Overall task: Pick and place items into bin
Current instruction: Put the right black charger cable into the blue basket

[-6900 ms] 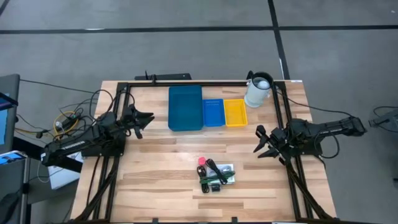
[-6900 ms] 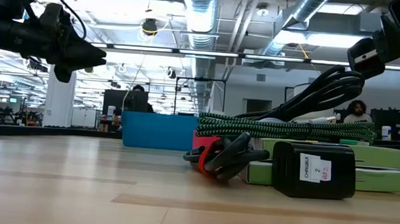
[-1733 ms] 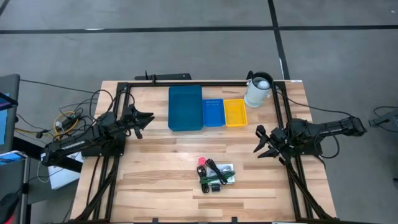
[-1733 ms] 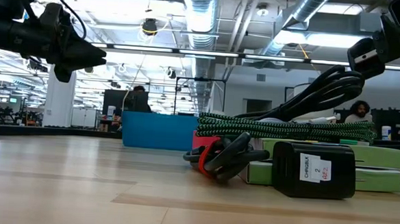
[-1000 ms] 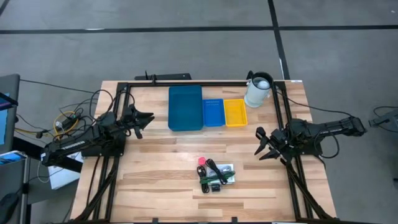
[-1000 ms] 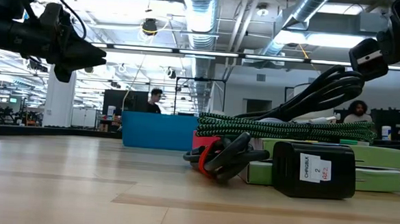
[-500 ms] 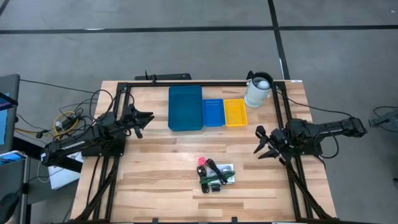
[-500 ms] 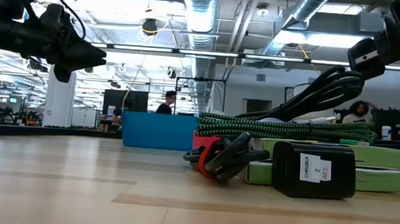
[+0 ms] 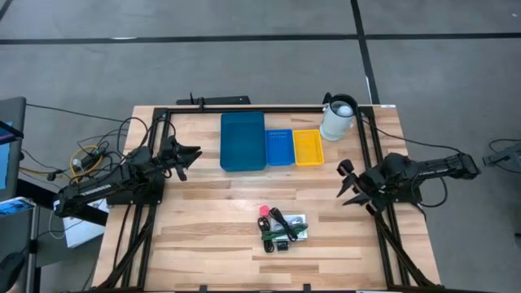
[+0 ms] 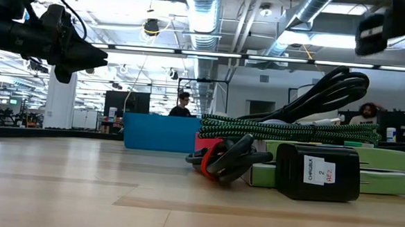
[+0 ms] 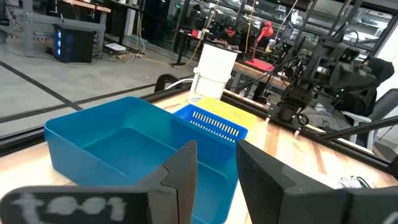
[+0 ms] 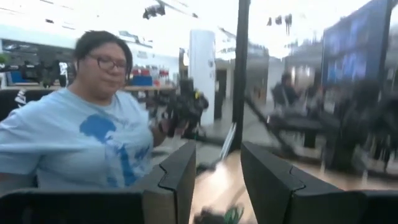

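We hold our right end effector open and empty near the bench's right edge, poised for reaching the small heap of mixed cable-like items by the front edge; the left end effector waits open.

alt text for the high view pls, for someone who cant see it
Overhead view of a wooden table with a small pile of items near its front middle. The left gripper and right gripper, both open, hang apart at either side. At the back stand a large blue bin, a small blue bin, a yellow bin and a white jug.
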Controlling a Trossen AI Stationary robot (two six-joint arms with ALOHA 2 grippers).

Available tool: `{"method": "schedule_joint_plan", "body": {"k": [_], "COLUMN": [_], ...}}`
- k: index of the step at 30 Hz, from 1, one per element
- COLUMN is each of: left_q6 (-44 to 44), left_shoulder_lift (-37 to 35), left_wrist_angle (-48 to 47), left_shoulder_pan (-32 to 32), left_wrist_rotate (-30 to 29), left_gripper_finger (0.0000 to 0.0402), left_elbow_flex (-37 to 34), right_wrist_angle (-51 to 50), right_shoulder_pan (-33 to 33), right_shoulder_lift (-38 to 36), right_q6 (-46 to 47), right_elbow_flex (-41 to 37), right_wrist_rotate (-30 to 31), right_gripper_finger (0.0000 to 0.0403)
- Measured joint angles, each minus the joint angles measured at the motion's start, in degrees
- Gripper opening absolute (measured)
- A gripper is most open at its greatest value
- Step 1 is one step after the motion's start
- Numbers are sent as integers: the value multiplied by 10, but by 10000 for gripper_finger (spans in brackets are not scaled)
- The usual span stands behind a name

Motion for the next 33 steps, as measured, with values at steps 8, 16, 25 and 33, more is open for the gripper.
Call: {"method": "schedule_joint_plan", "body": {"k": [8,16,25,33], "left_q6": [0,0,0,0], "left_shoulder_lift": [0,0,0,0], "left_wrist_angle": [0,0,-1,9], "left_shoulder_pan": [0,0,0,0], "left_wrist_rotate": [0,0,-1,-12], "left_gripper_finger": [100,100,100,100], "left_elbow_flex": [0,0,0,0], "right_wrist_angle": [59,61,82,56], "right_shoulder_pan": [0,0,0,0], "right_shoulder_lift": [0,0,48,53], "right_q6": [-2,-6,51,54], "right_elbow_flex": [0,0,6,8], "right_wrist_rotate": [-2,107,160,162], "right_gripper_finger": [121,121,121,121]}}
